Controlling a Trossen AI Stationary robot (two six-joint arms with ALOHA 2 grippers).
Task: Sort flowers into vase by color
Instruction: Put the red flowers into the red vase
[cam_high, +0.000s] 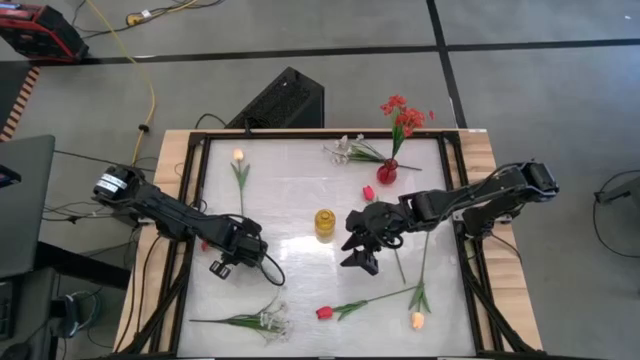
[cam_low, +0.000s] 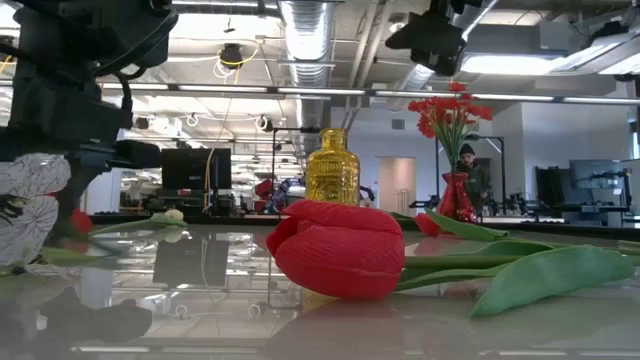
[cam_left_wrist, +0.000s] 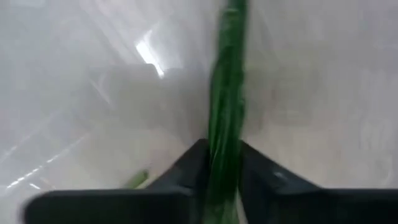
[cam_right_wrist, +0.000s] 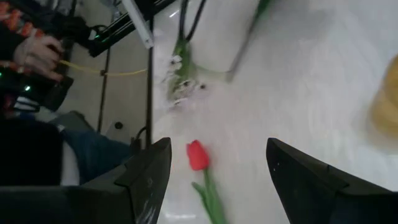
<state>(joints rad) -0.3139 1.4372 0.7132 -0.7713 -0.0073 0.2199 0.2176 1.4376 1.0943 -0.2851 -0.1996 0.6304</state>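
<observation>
My left gripper (cam_high: 238, 245) stands at the table's left, pointing down, shut on the green stem (cam_left_wrist: 227, 93) of a flower. A red bloom (cam_high: 205, 243) shows beside it. My right gripper (cam_high: 358, 250) hangs open above the table's middle, holding nothing; a red tulip (cam_right_wrist: 197, 155) lies on the table below it. A yellow vase (cam_high: 324, 224) stands at the centre. A red vase (cam_high: 387, 172) at the far right holds red clustered flowers (cam_high: 402, 112). My left gripper pinches the green stem (cam_left_wrist: 225, 140) between its two fingers, coming from above and pointing down, with the fingers across the stem. The stem runs on along the table surface beyond the fingers. Which stretch of the stem they have, I cannot tell.
Loose flowers lie on the white table: a peach tulip (cam_high: 238, 155) far left, a white spray (cam_high: 345, 150) by the red vase, a red tulip (cam_high: 368, 193), another red tulip (cam_high: 324, 312), a peach tulip (cam_high: 417, 320) near right, a white spray (cam_high: 270, 320) near left.
</observation>
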